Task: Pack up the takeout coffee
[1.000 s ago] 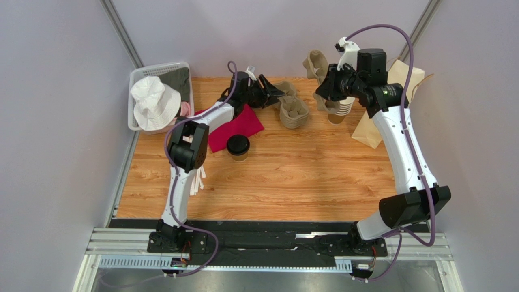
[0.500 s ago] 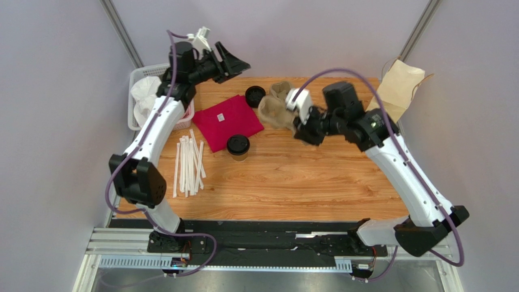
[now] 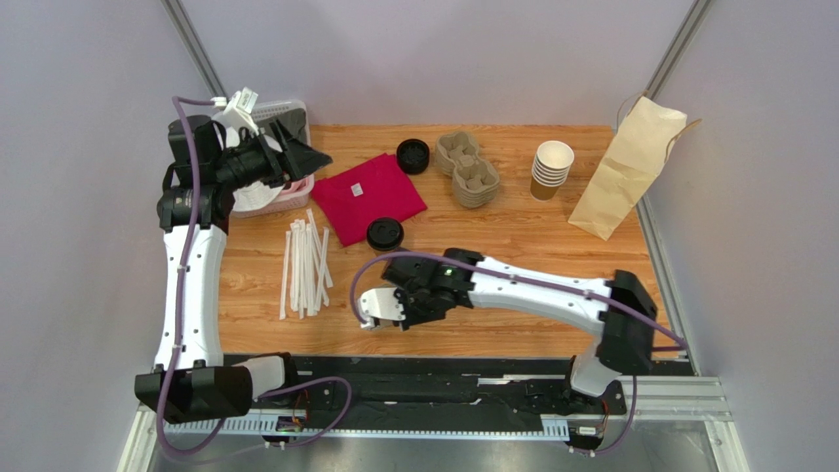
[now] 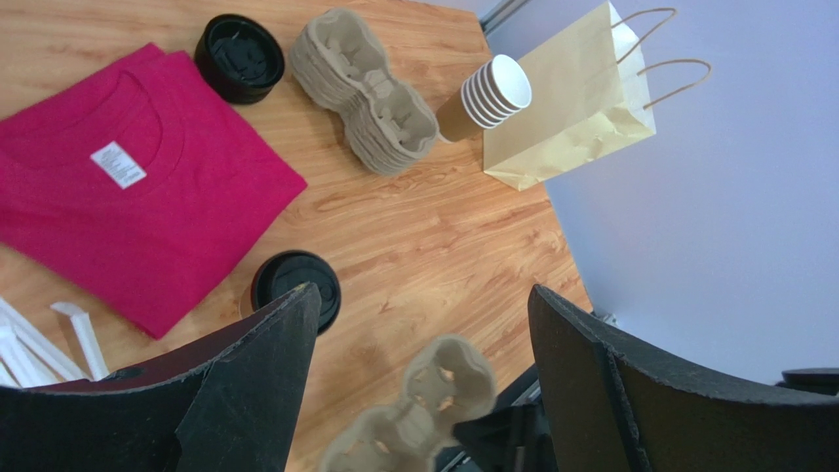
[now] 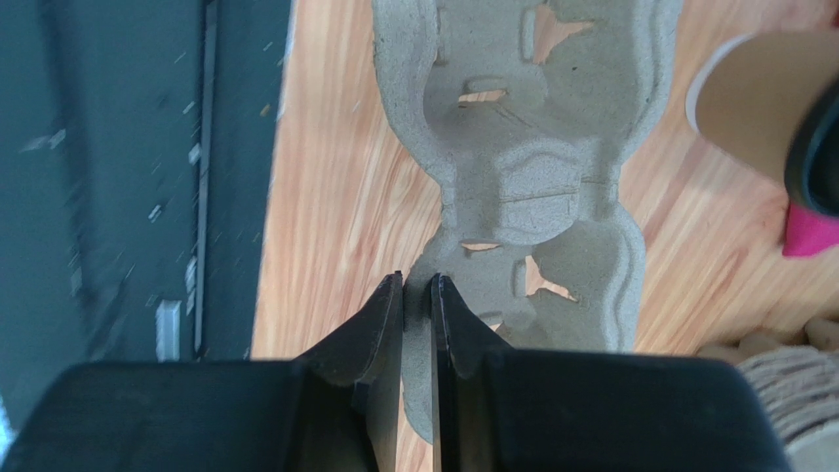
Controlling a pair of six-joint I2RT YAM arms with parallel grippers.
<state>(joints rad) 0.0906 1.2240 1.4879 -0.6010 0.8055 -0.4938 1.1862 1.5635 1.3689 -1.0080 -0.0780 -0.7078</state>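
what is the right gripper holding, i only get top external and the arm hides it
observer: a pulp cup carrier. The right wrist view shows the right gripper shut on its rim.
operator: what sits past its far end
observer: the takeout coffee, apart from it, with a strip of table showing between them.
operator: and the other arm, carrying anything
observer: no, the left wrist view shows the left gripper open and empty.

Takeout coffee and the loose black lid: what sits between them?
A corner of the folded red shirt lies between the takeout coffee and the loose black lid, seen in the top external view.
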